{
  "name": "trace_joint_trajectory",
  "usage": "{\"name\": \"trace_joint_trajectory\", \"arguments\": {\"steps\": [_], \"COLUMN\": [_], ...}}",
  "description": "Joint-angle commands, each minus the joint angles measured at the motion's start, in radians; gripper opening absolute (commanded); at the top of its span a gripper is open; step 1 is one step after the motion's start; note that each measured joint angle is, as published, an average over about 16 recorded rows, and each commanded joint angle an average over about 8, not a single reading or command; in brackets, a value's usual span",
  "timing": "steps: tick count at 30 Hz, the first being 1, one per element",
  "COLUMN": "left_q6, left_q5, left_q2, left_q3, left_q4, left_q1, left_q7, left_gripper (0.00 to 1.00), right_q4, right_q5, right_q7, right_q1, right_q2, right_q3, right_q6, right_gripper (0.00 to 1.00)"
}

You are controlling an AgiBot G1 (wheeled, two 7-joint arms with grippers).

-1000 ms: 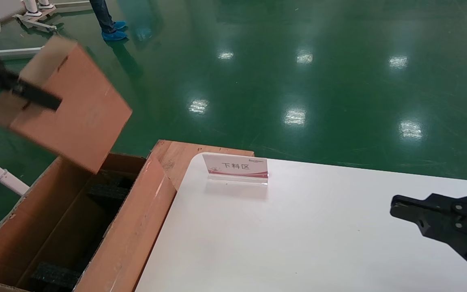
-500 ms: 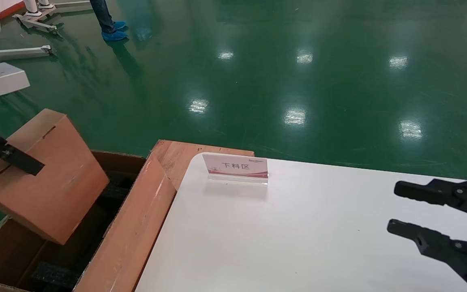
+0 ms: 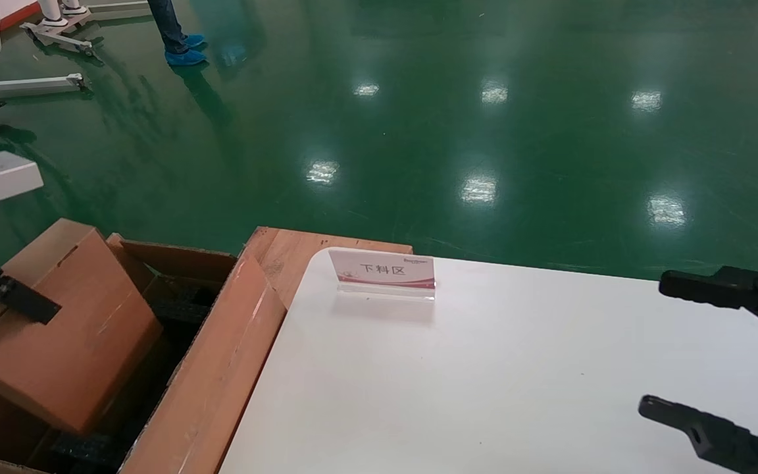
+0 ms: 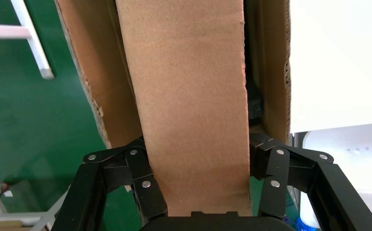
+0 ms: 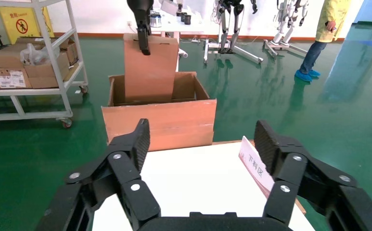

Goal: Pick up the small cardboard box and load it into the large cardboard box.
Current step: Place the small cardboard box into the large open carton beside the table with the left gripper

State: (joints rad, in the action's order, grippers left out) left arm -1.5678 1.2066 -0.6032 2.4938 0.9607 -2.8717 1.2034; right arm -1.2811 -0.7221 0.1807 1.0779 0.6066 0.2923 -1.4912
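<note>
The left gripper [image 4: 198, 192] clamps the plain brown small cardboard box [image 3: 56, 336], tilted, long axis downward, lower end inside the big flapped large cardboard box [image 3: 211, 368] (right gripper [image 5: 200, 144] spread over the table).

Small cardboard box [image 3: 56, 336] partly inside large cardboard box [image 3: 214, 368], left of table [image 3: 484, 382].
</note>
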Motion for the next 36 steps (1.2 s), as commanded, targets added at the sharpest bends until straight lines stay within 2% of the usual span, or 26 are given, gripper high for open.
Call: {"name": "trace_joint_trajectory", "arguments": {"steps": [1, 19, 29, 36], "left_q6": [0.003, 0.052, 0.133, 0.202], "left_q5": [0.002, 0.088, 0.123, 0.137], "left_q2": [0.007, 0.055, 0.102, 0.105], "left_q3": [0.010, 0.035, 0.025, 0.024], "left_q4": [0.002, 0.047, 0.063, 0.057], "left_q1": [0.003, 0.025, 0.057, 0.112], "left_q7": [-0.002, 0.028, 0.036, 0.041], "left_gripper": [0.00, 0.00, 0.00, 0.00], "right_q4": [0.000, 0.000, 0.000, 0.000], "right_q5": [0.000, 0.001, 0.001, 0.001], "right_q7": [0.000, -0.001, -0.001, -0.001], "right_q1": [0.000, 0.000, 0.000, 0.000], "right_q2": [0.000, 0.000, -0.001, -0.001], "right_q3": [0.000, 0.001, 0.002, 0.002], "right_q6": [0.000, 0.001, 0.001, 0.001], "right_gripper": [1.00, 1.00, 1.00, 1.00]}}
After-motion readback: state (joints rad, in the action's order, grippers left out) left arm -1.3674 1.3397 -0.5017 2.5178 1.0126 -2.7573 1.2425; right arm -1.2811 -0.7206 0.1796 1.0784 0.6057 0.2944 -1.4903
